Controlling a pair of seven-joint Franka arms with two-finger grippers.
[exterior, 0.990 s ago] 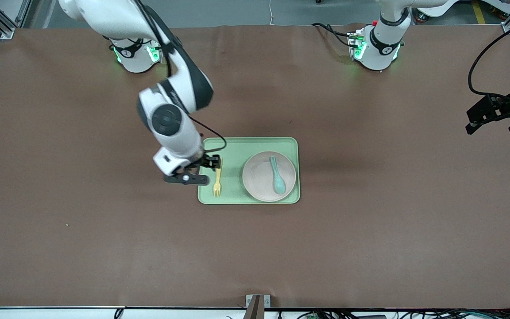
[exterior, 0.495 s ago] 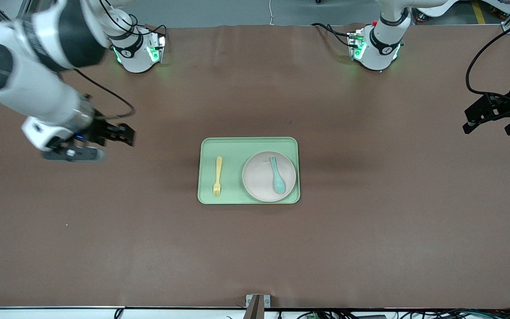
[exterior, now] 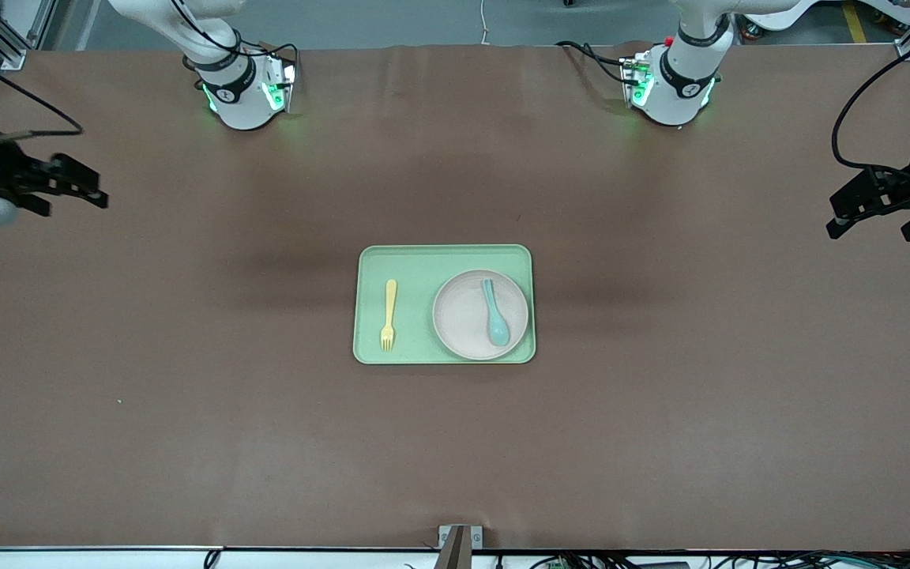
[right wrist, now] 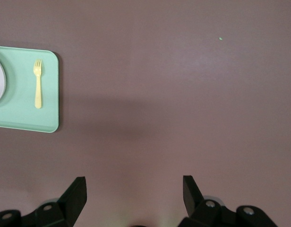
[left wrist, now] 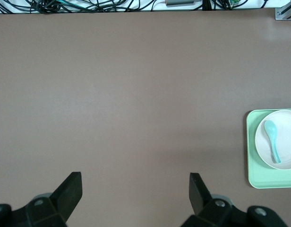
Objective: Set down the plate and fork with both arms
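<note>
plastic is what we read in everything on the smooth, rounded-cornered green tray (exterior: 445, 261): the slim yellow fork (exterior: 388, 314) lies flat beside the round beige plate (exterior: 467, 320), which carries what looks like a glossy teal spoon (exterior: 494, 314). we see the left gripper (exterior: 881, 209) and right gripper (exterior: 48, 190) empty, fingers spread, over bare matte brown table (exterior: 265, 442) at their own ends.

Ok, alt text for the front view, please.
A light-green tray mid-table holds a yellow fork beside a beige plate carrying a teal spoon. The open right gripper and left gripper hover over opposite table ends.
</note>
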